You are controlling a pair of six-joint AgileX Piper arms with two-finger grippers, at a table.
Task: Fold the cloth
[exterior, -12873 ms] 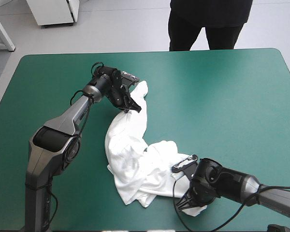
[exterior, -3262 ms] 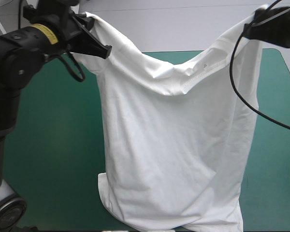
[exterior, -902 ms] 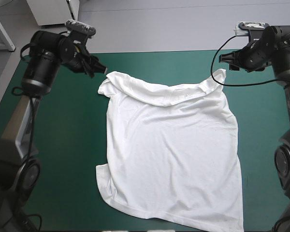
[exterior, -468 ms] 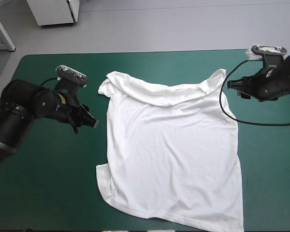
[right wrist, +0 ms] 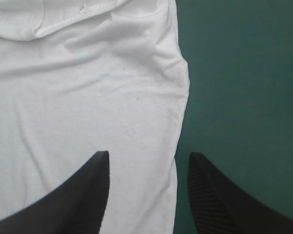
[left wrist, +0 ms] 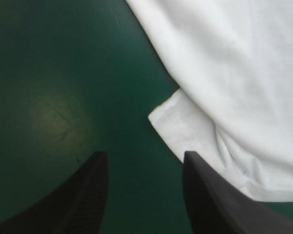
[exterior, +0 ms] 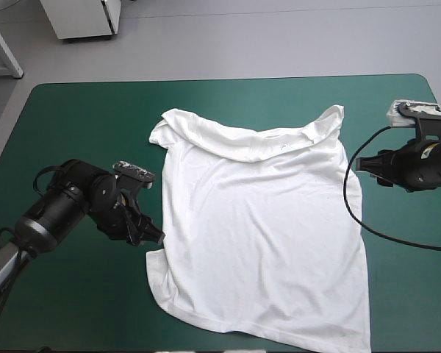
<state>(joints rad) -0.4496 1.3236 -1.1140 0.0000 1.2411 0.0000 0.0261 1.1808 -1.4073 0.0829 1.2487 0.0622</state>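
One flat T-shirt, one left tool, one right tool, both tools spread.

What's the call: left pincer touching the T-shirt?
Cannot tell. Left wrist view: the open left pincer straddles the T-shirt at its sleeve corner, one finger overlapping cloth, height unclear. High view shows no plain gap.

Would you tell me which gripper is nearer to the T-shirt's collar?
Right. The right gripper, open, is at the T-shirt's side edge with the collar ahead of it; the left gripper, open, is at the opposite edge, toward the near hem.
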